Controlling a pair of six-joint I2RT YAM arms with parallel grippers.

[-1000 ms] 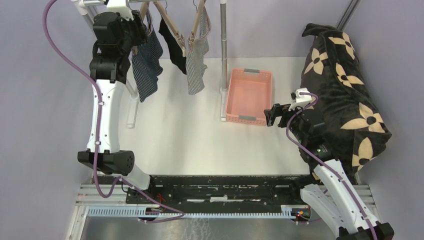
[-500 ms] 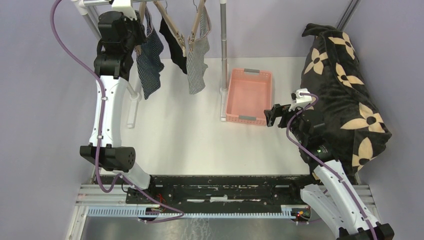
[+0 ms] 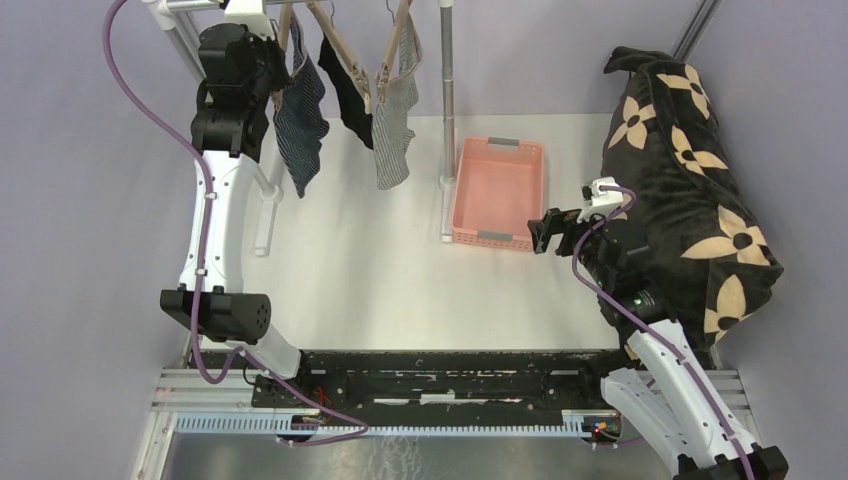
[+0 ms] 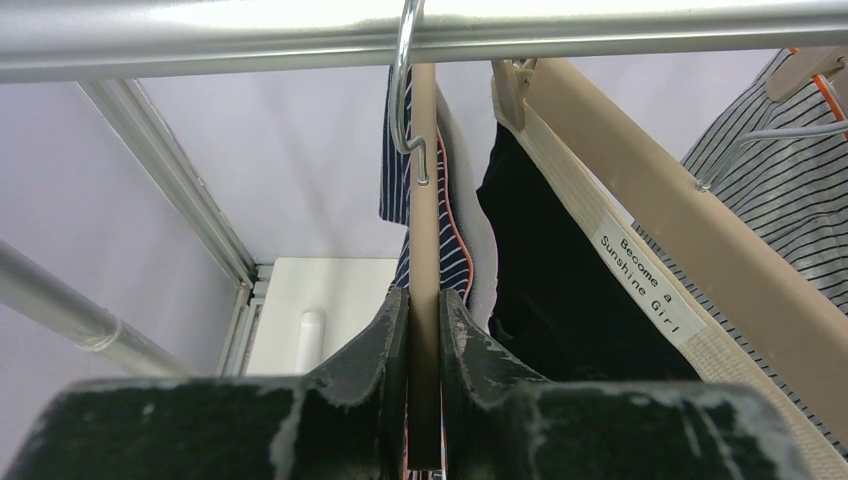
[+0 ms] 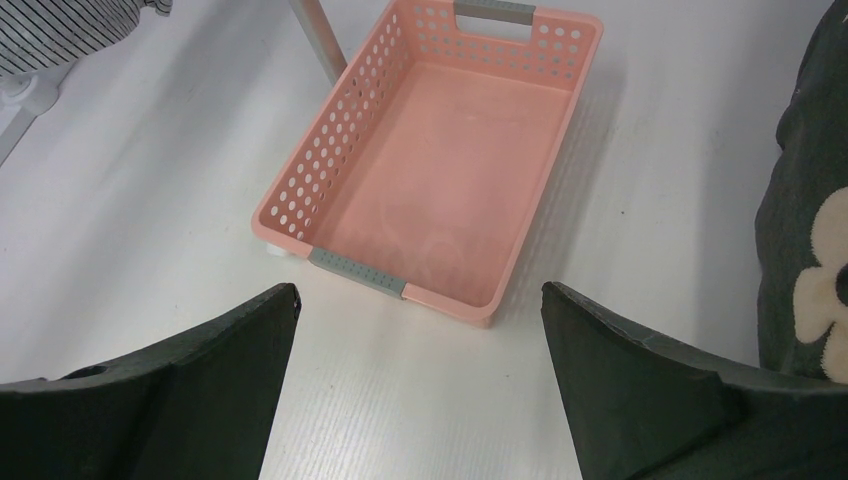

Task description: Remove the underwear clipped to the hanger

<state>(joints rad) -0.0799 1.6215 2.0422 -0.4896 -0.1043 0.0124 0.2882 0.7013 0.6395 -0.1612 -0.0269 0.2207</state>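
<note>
Table [image 3: 380, 270]: white, flat, matte; one. It lies under both pincers.
Cushion [image 3: 690, 170]: black plush with tan flower shapes; one. It sits just right of the right pincer.
Rack rail [image 4: 200, 35]: bright round metal tube, one horizontal bar, directly above the left pincer.
Basket [image 5: 330, 150]: salmon-pink plastic, rectangular, with perforated walls and two grey handle strips; one. It is below and ahead of the right pincer and holds nothing.
Underwear, count: three cloth briefs, all hanging on hangers from the rail.
Navy striped brief [image 3: 300, 120]: dark blue with thin white stripes. It hangs just beyond the left pincer, on the hanger that pincer holds.
Black brief [image 3: 350, 95]: plain, with a cream waistband. It is just right of the left pincer.
Grey-and-white striped brief [image 3: 393, 125]: further right of the left pincer, past the black one.
Hangers, count: three, light wood with metal hooks.
Held hanger [image 4: 423, 200]: seen edge-on, a thin upright strip.
Middle hanger [image 4: 590, 160]: a wide slanted bar to the right of the left pincer.
Waistband label [image 4: 640, 275]: white cloth tag, printed "Become a Sunshine Girl".
Left pincer [image 4: 424, 305]: black scuffed fingers pressed together on the held hanger's wood, high up under the rail.
Right pincer [image 5: 418, 290]: fingers spread wide, gripping nothing, low over the table.
</note>
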